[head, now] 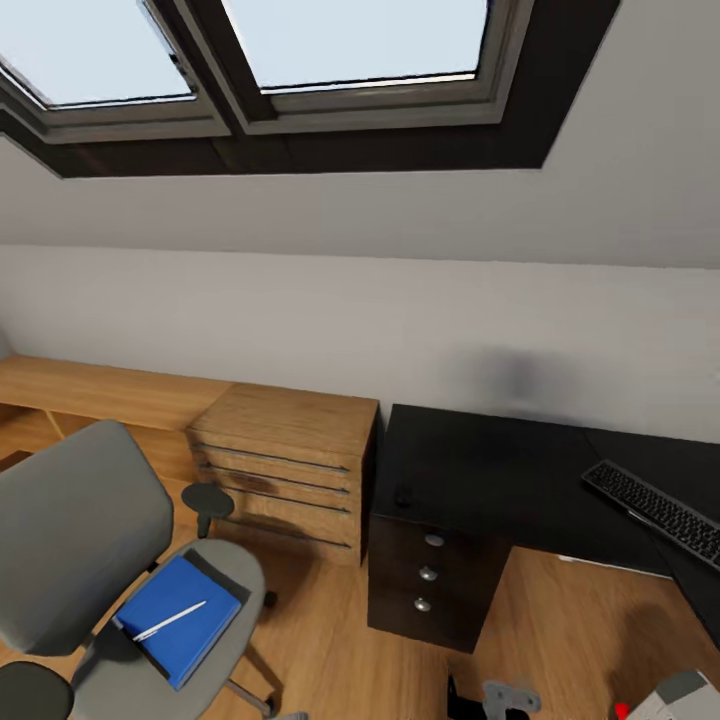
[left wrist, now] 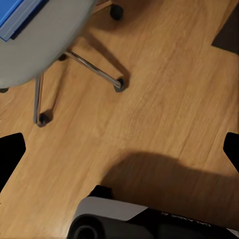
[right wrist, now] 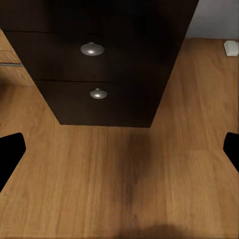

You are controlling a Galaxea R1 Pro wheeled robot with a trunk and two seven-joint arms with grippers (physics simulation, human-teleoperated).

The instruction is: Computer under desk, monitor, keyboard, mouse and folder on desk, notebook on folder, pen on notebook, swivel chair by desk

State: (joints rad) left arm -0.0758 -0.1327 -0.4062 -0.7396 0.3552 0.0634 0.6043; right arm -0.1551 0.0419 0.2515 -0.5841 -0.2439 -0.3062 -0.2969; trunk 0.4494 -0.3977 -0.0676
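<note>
The grey swivel chair [head: 80, 530] stands at the lower left, away from the black desk [head: 480, 470]. On its seat lies a blue flat item [head: 180, 615] over a darker layer; I cannot tell which is the folder and which the notebook. The white pen [head: 168, 621] rests on top of it. The keyboard [head: 655, 510] lies on the desk at the right, and the small black mouse [head: 403, 495] sits near the desk's front left edge. My left gripper [left wrist: 119, 154] hangs open over the floor beside the chair's base [left wrist: 94, 72]. My right gripper [right wrist: 119, 152] is open, facing the drawer unit [right wrist: 99, 59]. The monitor is out of view; what looks like the computer shows at the lower right edge.
A light-wood chest [head: 285, 465] stands between the chair and the desk's drawer unit [head: 430, 575], with a low wooden shelf [head: 100, 390] running left along the wall. Skylights [head: 350, 45] sit in the sloped ceiling. Wood floor [head: 560, 630] lies open before the desk.
</note>
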